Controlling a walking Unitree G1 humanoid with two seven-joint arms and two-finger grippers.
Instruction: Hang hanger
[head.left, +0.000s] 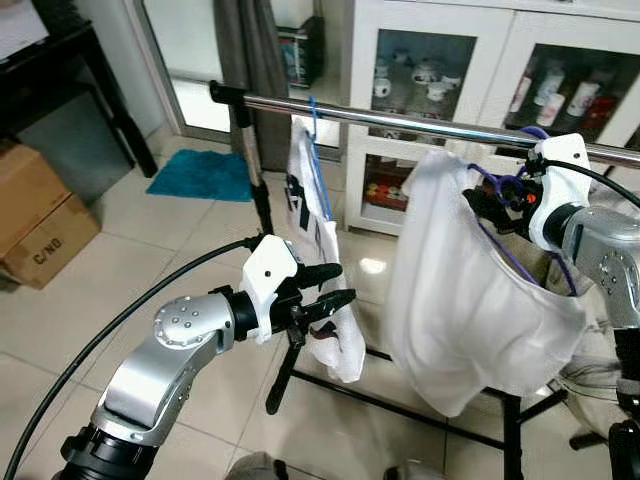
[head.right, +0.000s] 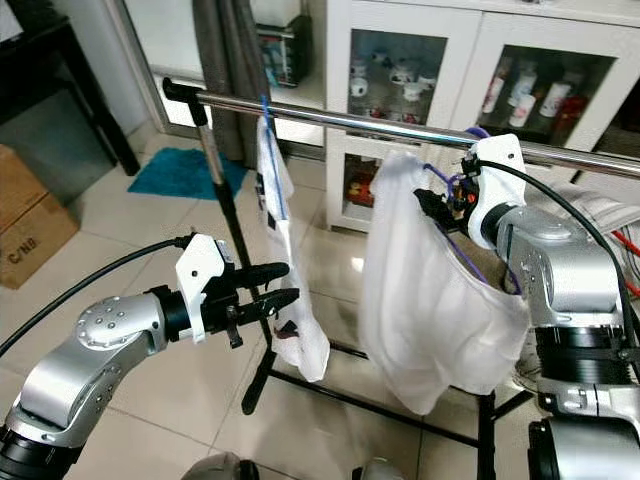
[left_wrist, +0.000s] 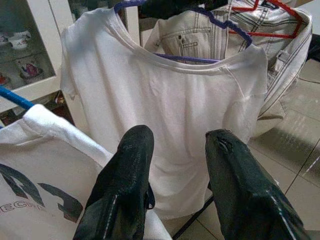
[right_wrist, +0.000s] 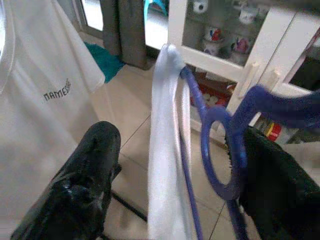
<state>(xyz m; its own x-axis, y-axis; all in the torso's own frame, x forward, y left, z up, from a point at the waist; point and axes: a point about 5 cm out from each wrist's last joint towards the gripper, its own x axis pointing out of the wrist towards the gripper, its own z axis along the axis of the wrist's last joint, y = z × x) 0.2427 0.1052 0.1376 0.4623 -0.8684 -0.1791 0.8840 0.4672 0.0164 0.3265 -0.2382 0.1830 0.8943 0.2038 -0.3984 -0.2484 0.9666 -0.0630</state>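
Closest to my head camera, my left end effector (head.left: 335, 285) is hovering with its two black fingers (left_wrist: 125, 185) spread apart and holding nothing. Just beyond its tips, a white printed shirt (head.left: 325, 270) is hanging from a blue hanger (head.left: 318, 165) on the chrome rail (head.left: 420, 122). Farther ahead of those fingers, in the left wrist view, a plain white T-shirt (left_wrist: 170, 110) is draping from a purple hanger (left_wrist: 200, 59), and pale jeans (left_wrist: 270, 55) on a red hanger (left_wrist: 280, 22) are sitting beyond it.

Up at the rail, my right end effector (head.left: 490, 205) is open around the purple hanger's neck; in the right wrist view the loop is lying against one finger (right_wrist: 280, 185) while the other finger is standing apart from it, so I am not gripping it. Whether its hook is resting on the rail, I cannot tell. Beyond the rail, a white glass-door cabinet (head.left: 440, 50) is standing, and a teal mat (head.left: 205, 172) is lying on the tiled floor (head.left: 120, 260).
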